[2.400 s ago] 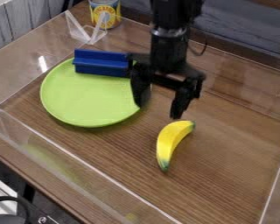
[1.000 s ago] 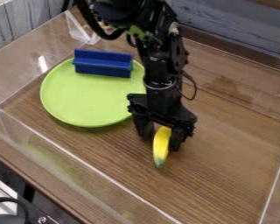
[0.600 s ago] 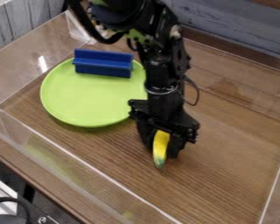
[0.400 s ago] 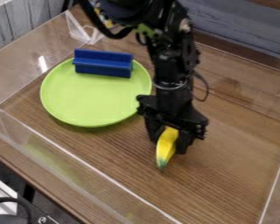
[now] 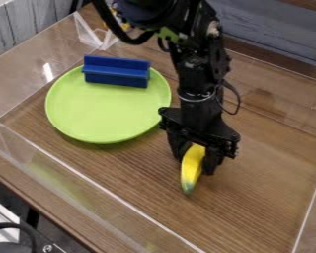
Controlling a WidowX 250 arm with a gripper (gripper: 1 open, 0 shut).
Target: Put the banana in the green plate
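Banana (image 5: 193, 169) gripped in tool (image 5: 200, 151), bare wood toward right edge, green plate (image 5: 108, 109) near

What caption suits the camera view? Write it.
Gripper closed around the banana, right of the green plate and blue block.

From here I see the banana (image 5: 193, 170), yellow with a greenish lower tip, slanting on or just above the table, its upper end partly hidden. The round, lime-green plate (image 5: 108, 107) lies flat, well apart from it.
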